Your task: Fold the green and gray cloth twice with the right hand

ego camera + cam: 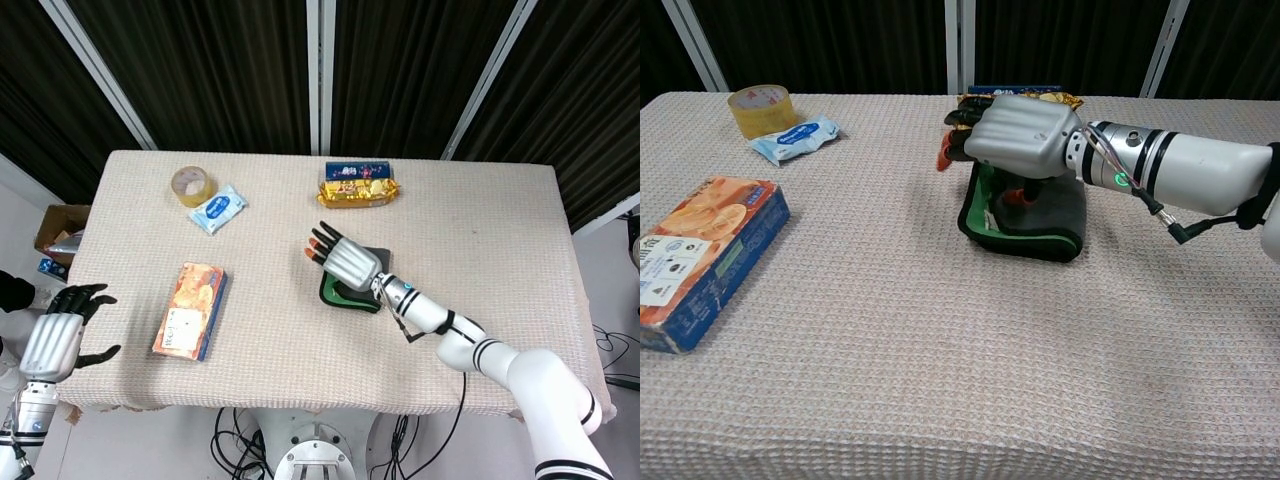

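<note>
The green and gray cloth [350, 294] [1025, 226] lies folded into a small thick pad at the table's middle, its green side and green edging showing. My right hand [345, 260] [1020, 135] hovers low over it, palm down, fingers stretched out past the cloth's left edge and holding nothing. Its thumb points down onto the cloth's top. Part of the cloth is hidden under the palm. My left hand [55, 340] hangs off the table's near left corner, fingers loosely apart and empty; the chest view does not show it.
A tape roll [191, 185] [759, 109] and a wipes packet [217, 208] [795, 140] sit at the far left. A yellow snack pack [358, 190] lies just behind the cloth. An orange box [190, 310] [700, 258] lies near the left front.
</note>
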Motion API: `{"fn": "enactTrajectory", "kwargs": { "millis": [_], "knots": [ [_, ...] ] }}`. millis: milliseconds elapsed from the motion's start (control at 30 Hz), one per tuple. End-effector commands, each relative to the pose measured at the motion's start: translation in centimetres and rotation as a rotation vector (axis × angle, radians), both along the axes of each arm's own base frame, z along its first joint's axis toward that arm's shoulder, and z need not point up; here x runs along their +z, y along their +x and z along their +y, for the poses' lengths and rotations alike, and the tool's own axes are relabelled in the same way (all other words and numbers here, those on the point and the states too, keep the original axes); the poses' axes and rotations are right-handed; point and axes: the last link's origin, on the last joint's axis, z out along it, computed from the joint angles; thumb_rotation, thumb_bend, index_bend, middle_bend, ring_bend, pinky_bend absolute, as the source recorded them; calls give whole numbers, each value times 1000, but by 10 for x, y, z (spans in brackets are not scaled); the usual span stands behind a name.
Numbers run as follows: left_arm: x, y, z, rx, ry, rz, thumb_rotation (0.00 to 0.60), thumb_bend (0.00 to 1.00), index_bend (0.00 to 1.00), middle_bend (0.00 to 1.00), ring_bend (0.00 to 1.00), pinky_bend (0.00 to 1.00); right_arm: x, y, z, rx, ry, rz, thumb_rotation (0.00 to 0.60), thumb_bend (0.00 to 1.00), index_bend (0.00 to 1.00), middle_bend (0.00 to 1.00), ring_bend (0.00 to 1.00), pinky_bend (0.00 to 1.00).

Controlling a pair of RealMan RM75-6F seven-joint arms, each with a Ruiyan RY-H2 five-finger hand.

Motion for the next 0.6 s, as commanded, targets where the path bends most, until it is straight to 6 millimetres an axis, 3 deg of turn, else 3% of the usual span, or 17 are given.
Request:
{"fn": "enactTrajectory", "kwargs": {
  "millis": [33, 133, 300, 433, 600],
  "knots": [
    [1, 0, 0, -4, 3, 2, 600, 11, 316, 181, 155, 136, 11, 1, 4, -37, -25, -86, 600, 0, 0, 0, 0, 0],
    [2, 1, 2, -9, 7, 5, 600, 11, 315, 180, 155, 136, 35, -7, 8, -70, -61, -170, 600, 1, 0, 0, 0, 0],
    [7, -1, 8, -15, 36, 17, 600, 11, 316, 180, 155, 136, 118, -62, 41, -248, -195, -350, 600, 112, 4, 45, 0, 0],
    [12, -4, 15, -18, 69, 34, 600, 11, 315, 181, 155, 136, 184, -113, 91, -466, -277, -475, 600, 175, 107, 178, 65, 6],
    [16, -1, 16, -37, 93, 72, 600, 11, 316, 180, 155, 137, 238, -163, 157, -656, -372, -549, 600, 179, 111, 167, 17, 12]
  ]
}}
